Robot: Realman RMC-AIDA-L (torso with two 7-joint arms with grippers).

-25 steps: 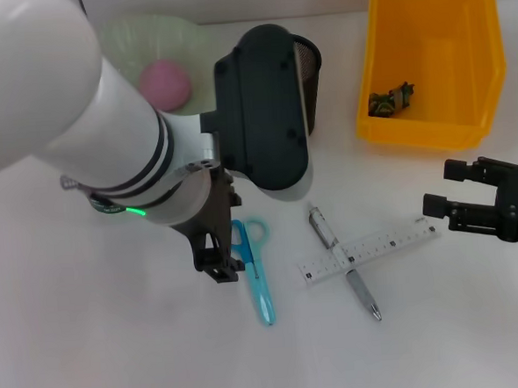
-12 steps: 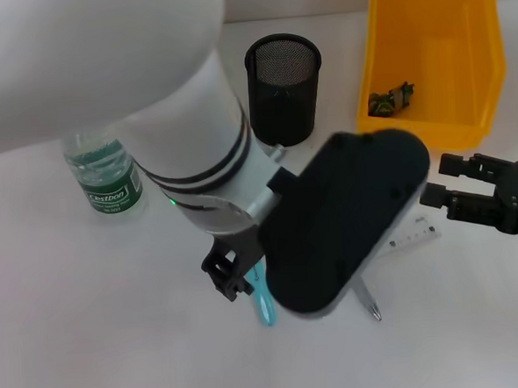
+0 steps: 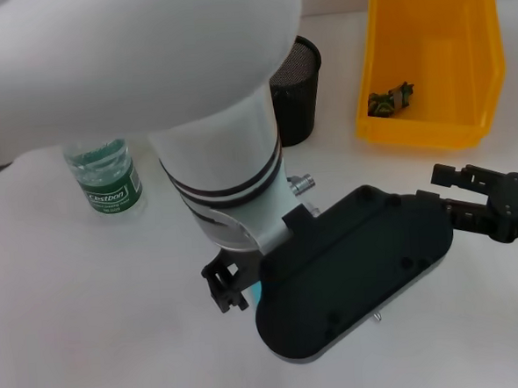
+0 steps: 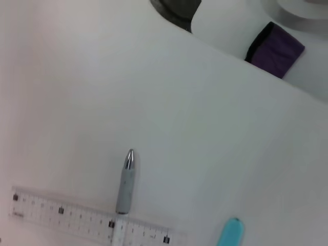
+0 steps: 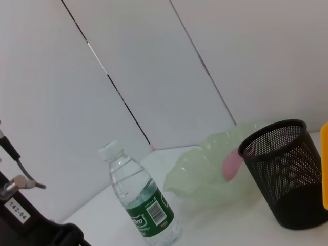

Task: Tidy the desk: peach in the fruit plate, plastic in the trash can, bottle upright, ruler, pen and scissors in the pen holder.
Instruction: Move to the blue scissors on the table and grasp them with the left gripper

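White desk [image 3: 91,327] carries an upright bottle [image 3: 105,181] before pale wall panels [image 5: 154,61].

The left arm [image 3: 174,102] is a thick glossy white tube ringed by 2 black bands, ending in a flat black oval plate [image 3: 356,272] dotted with small screws.

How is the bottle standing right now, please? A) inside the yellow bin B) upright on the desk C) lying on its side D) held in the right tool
B: the bottle stands upright on the desk, cap on top, beside the fruit plate, with nothing gripping it.
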